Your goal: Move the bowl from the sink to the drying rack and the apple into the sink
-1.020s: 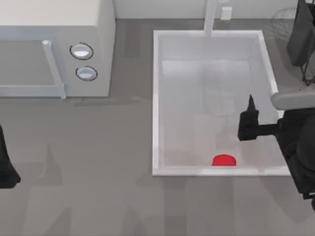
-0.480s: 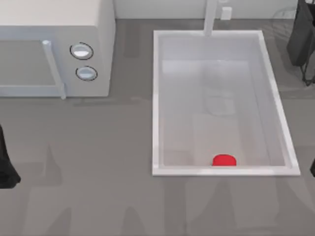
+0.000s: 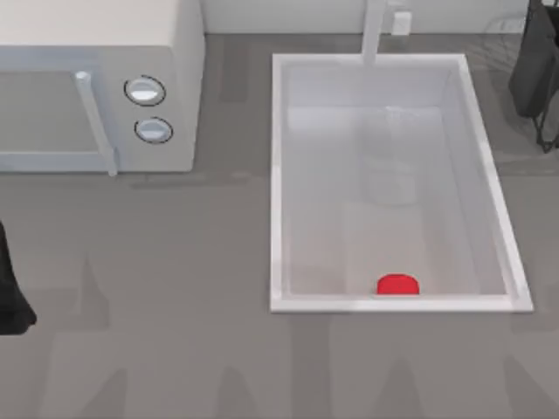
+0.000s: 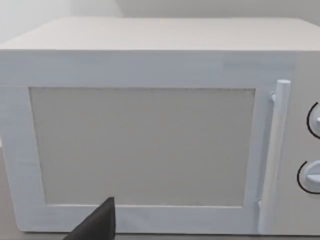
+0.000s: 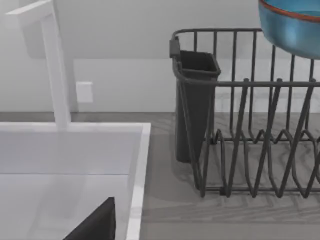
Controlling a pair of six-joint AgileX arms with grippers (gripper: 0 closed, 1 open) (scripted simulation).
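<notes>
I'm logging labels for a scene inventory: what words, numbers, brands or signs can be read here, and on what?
None can be read.
The microwave has a plain door and two unmarked knobs.
The sink, the drying rack and the bowl bear no lettering.

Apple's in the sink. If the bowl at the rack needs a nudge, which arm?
Right. Its wrist view faces the drying rack, the bowl at its top, the sink beside it. The left arm sits at the table's left edge, facing the microwave.
</notes>
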